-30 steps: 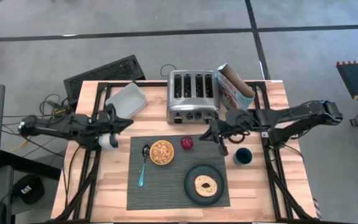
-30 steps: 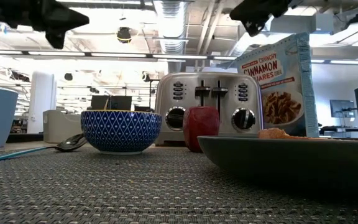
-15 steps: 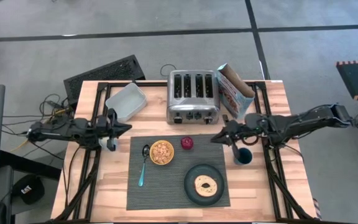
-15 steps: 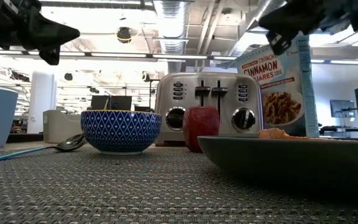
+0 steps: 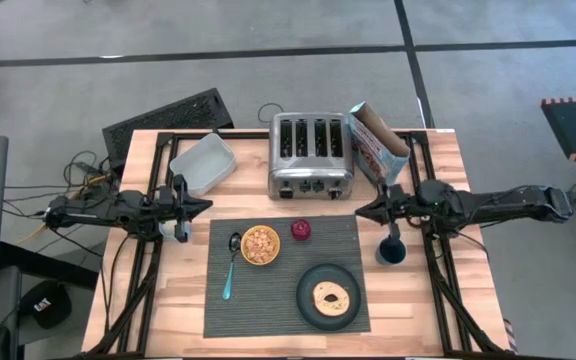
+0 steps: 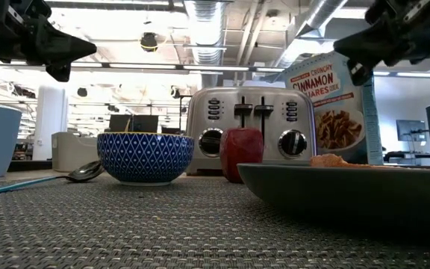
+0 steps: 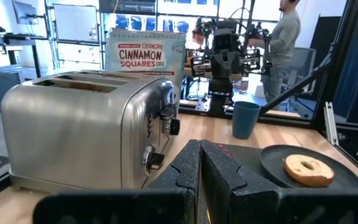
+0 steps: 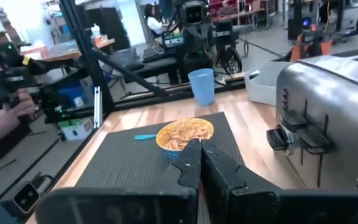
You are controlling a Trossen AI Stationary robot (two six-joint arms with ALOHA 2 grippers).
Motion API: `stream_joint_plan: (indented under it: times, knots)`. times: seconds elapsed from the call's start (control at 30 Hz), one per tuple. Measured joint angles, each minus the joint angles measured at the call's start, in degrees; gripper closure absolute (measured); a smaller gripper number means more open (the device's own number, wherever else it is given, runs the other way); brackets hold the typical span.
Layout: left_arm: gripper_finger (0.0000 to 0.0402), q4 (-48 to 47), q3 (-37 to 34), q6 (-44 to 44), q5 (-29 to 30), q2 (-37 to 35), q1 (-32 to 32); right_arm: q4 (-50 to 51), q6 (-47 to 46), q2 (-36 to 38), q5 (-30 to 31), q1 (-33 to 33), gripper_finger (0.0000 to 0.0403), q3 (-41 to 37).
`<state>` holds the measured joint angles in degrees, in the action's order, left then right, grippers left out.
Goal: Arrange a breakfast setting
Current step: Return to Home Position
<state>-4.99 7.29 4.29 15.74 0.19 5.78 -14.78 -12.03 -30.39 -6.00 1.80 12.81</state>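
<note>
The dark ribbed placemat lies at the table's middle. On it are a bowl of cereal, blue-patterned outside, a blue-handled spoon to its left, a small red fruit and a dark plate bearing a bagel. The dark blue cup stands on the wood just right of the mat. My left gripper is shut and empty, above the table left of the mat. My right gripper is shut and empty, above the mat's far right corner.
A chrome toaster and an open cereal box stand at the far edge, with a pale tray at the far left. A light blue cup stands beneath my left arm. People show beyond the table.
My right gripper has drawn back toward the table's right edge, from over the mat's far side to its far right corner, and has sunk lower. My left gripper has also sunk a little. Both have stayed shut, and the things on the mat have not moved.
</note>
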Motion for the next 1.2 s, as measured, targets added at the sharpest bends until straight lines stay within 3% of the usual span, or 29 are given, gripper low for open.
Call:
stream_joint_plan:
  times: [0.23, 0.47, 0.63, 0.77, 0.93, 1.03, 1.2]
  knots:
    - [0.0401, -0.61, 0.0, 0.07, 0.07, 0.0, 0.0, 4.78, -1.25, 12.37, 0.2, 2.15, 0.0384, -4.2]
    - [0.0401, -0.74, 0.0, 0.2, -0.3, -0.09, 0.0, 8.54, -1.66, 22.79, 3.98, 2.13, 0.0361, -7.58]
    - [0.0401, -4.23, 0.0, -0.12, 0.7, -0.09, 0.0, 9.1, -2.04, 29.64, 4.71, 1.96, 0.0377, -11.99]
    - [0.0401, -5.46, 0.0, 0.35, 2.9, -0.11, 0.0, 11.65, -2.33, 30.18, 4.85, 1.37, 0.0382, -12.3]
    - [0.0401, -5.21, -0.29, -0.17, 3.37, -0.11, 0.0, 11.27, -2.73, 30.29, 6.12, 1.19, 0.0351, -12.3]
    - [0.0401, 0.75, -3.87, 0.81, 3.86, -0.09, 0.0, 11.51, -2.89, 30.29, 6.35, 1.22, 0.0343, -12.3]
    - [0.0401, 6.85, -6.17, -1.03, -0.39, -0.07, 0.04, 11.64, -2.66, 30.29, 6.26, 1.23, 0.034, -12.32]
